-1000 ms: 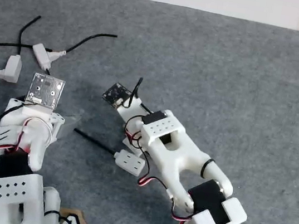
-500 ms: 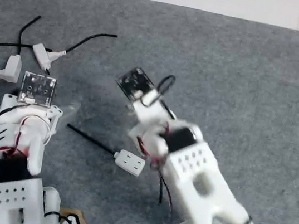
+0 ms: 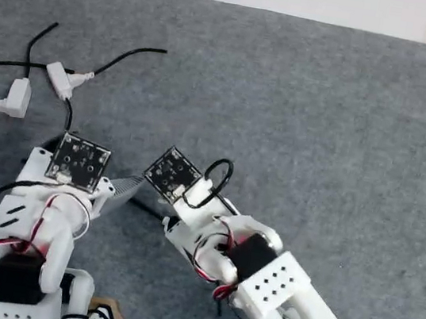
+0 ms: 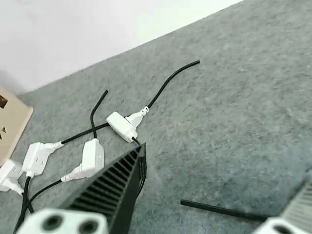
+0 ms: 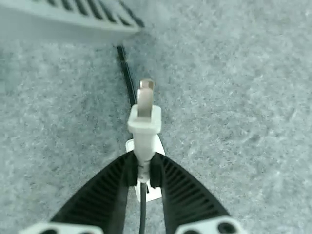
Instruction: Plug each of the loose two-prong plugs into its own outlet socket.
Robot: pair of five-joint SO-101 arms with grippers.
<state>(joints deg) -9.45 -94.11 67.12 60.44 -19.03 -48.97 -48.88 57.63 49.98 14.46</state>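
L arm [image 3: 34,229] sits at 7 o'clock in the high view, aimed roughly at 1 o'clock. Its left gripper [image 4: 219,175] has the jaws spread wide. R arm [image 3: 282,290] comes in from 5 o'clock, stretched toward 10. The right gripper [image 5: 142,168] is clamped tight on a plug [image 5: 144,122] w/ prongs facing away from the wrist.

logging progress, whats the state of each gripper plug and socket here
black-fingered right gripper: shut on the white two-prong plug
white two-prong plug: held by its cable end, prongs bare, unplugged
white outlet socket: on the grey carpet under that plug, unjoined
black-fingered left gripper: open, empty
cluster of white cable connectors: on the carpet, joined or not unclear
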